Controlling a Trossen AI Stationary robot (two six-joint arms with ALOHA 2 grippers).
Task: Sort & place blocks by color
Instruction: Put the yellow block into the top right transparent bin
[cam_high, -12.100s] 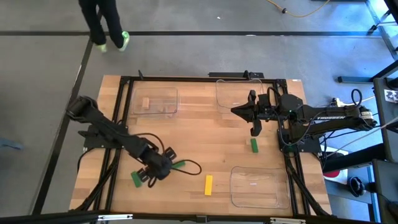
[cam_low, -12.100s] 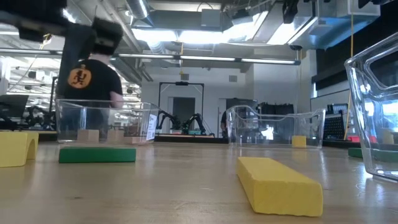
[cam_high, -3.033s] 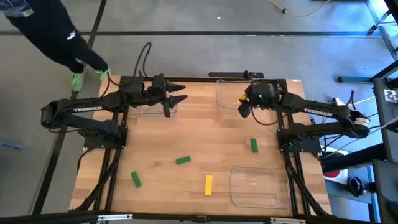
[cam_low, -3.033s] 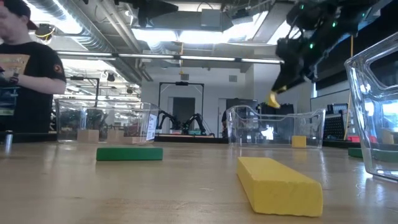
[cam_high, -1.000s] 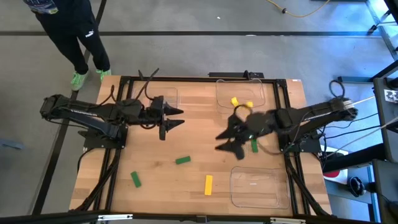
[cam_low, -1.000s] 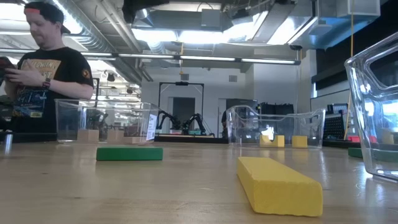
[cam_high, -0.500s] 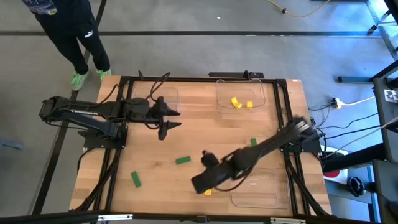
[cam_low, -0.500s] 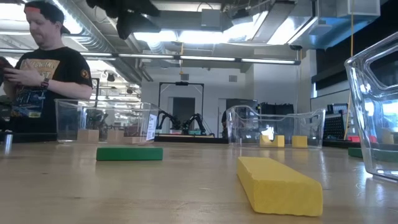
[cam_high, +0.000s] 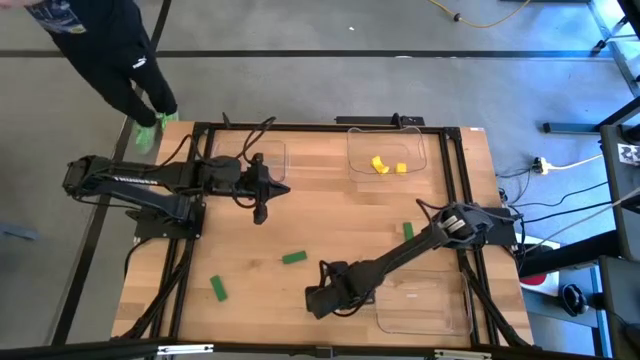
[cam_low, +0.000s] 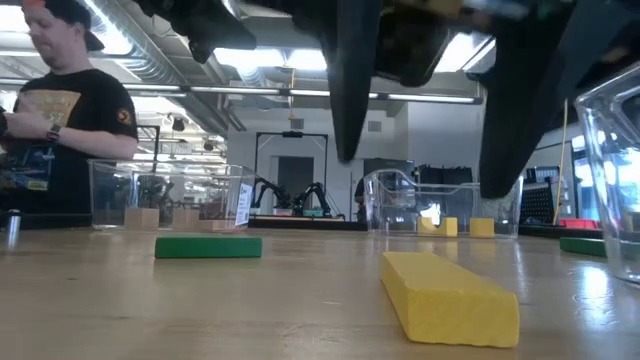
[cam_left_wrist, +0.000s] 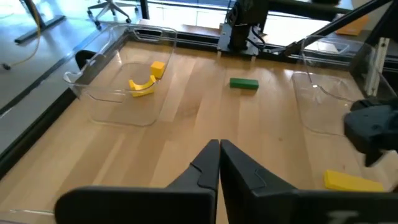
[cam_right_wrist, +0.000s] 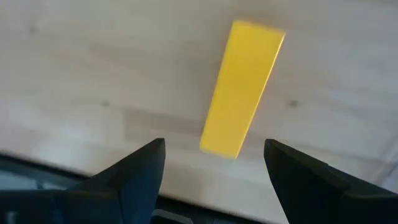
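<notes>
A yellow bar block (cam_right_wrist: 244, 87) lies flat on the table near its front edge (cam_low: 450, 295). My right gripper (cam_right_wrist: 214, 162) hangs open just above it, pointing down (cam_low: 425, 175), one finger on either side and touching nothing. In the high view this gripper (cam_high: 322, 297) hides the bar. Three green blocks (cam_high: 293, 258) (cam_high: 218, 289) (cam_high: 408, 231) lie flat on the table. Two yellow blocks (cam_high: 378, 164) sit in the far right tray (cam_high: 360, 170). My left gripper (cam_high: 262, 192) is shut and empty above the far left part of the table (cam_left_wrist: 219, 155).
A clear tray (cam_high: 425, 310) stands at the near right, right beside my right arm. The far left tray (cam_low: 165, 195) holds tan blocks (cam_low: 140, 217). A person (cam_low: 60, 110) stands beyond the table's far left corner. Bare wood lies between the green blocks.
My right gripper has swung from the table's right middle toward the near edge and come down over the yellow bar, opening. My left gripper has shut on nothing and moved up and toward the far left.
</notes>
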